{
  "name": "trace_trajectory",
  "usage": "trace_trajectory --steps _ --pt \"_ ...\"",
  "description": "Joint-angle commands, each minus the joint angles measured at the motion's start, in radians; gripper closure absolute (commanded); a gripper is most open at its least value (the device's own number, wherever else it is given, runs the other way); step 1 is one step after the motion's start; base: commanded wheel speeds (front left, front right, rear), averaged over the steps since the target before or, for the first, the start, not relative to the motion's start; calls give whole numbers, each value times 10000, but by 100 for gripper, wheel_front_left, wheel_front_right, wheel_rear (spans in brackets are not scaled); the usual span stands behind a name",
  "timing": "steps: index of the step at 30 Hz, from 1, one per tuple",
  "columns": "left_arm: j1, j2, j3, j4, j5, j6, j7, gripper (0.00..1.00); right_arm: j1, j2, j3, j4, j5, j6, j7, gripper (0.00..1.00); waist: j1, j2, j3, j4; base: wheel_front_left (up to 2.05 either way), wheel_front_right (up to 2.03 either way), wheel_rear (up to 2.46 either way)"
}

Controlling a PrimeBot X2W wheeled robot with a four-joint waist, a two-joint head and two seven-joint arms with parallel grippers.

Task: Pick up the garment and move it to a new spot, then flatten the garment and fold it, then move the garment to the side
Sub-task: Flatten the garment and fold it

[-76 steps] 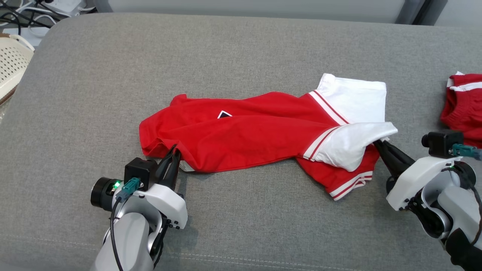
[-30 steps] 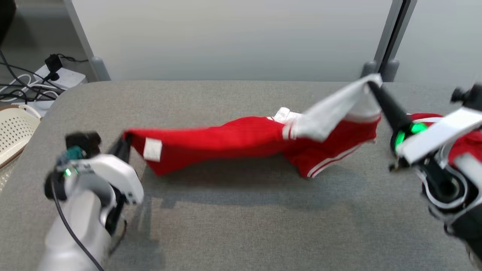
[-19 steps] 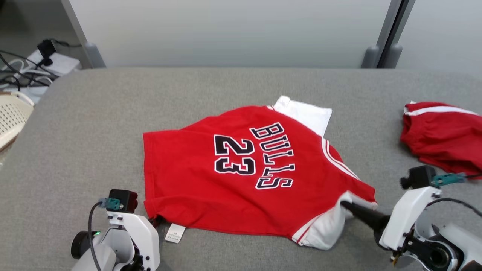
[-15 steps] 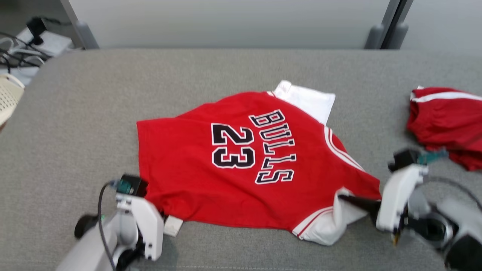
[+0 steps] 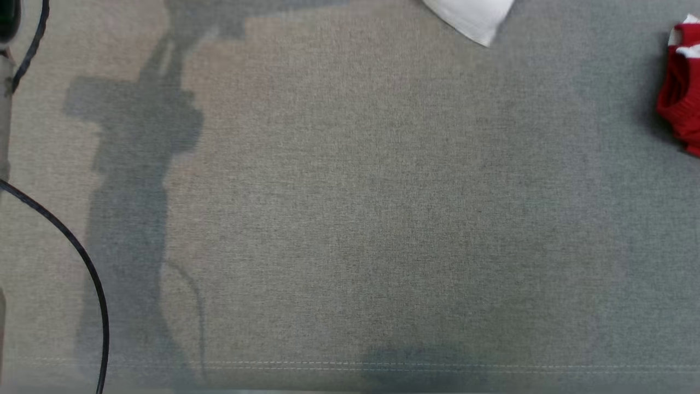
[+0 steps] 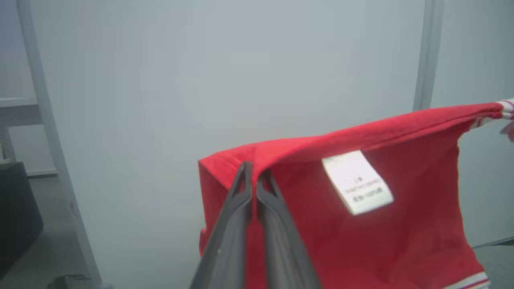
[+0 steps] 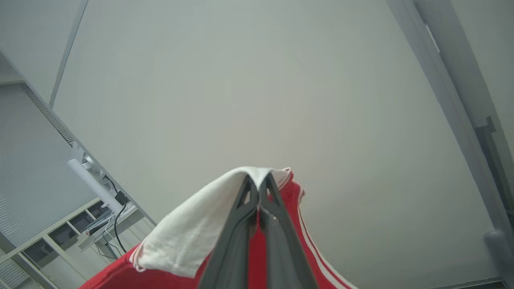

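The garment [image 6: 361, 241] is a red jersey with white sleeves and a white care label [image 6: 357, 182]. It hangs in the air in front of a pale wall. In the left wrist view my left gripper [image 6: 253, 170] is shut on a red hem corner, and the fabric stretches away to the right. My right gripper [image 7: 257, 182], seen in the right wrist view, is shut on the edge of a white sleeve [image 7: 188, 237], with red cloth hanging below. A white tip of the garment [image 5: 473, 16] dips into the top of the head view.
The grey padded surface [image 5: 350, 219] spreads below, crossed by the arms' shadows. A second red garment [image 5: 681, 104] lies at its right edge. A black cable [image 5: 82, 257] curves down the left side. A seam line runs along the front edge.
The jersey lay flat with its number showing; now both grippers hold it up off the surface. The head camera has tilted down onto the bare grey surface.
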Motion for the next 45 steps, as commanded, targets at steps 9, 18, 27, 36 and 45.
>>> trace_trajectory --steps 9,18,27,36,45 --pt "1180 259 -279 1251 -342 -66 -1033 100 2543 -790 -507 -2106 1069 46 151 100 0 0 809 -383 0 0 0" --pt "4555 -501 91 1267 -333 -69 -1085 100 7217 -1347 -345 -3751 2408 46 556 100 0 0 260 -312 0 0 0" --pt "6902 -1146 1261 900 1452 -70 -1087 100 9788 -1683 -444 -4501 3097 46 653 100 0 0 -1254 -199 0 0 0" --pt "8103 -1277 1819 951 3188 655 -1088 100 11469 -2074 -668 -5331 3491 46 735 100 0 0 -2086 -286 0 0 0" --pt "8823 -1374 2062 1237 3876 1004 -1088 100 12543 -2102 -546 -5793 3528 46 820 100 0 0 -2508 -337 0 0 0"
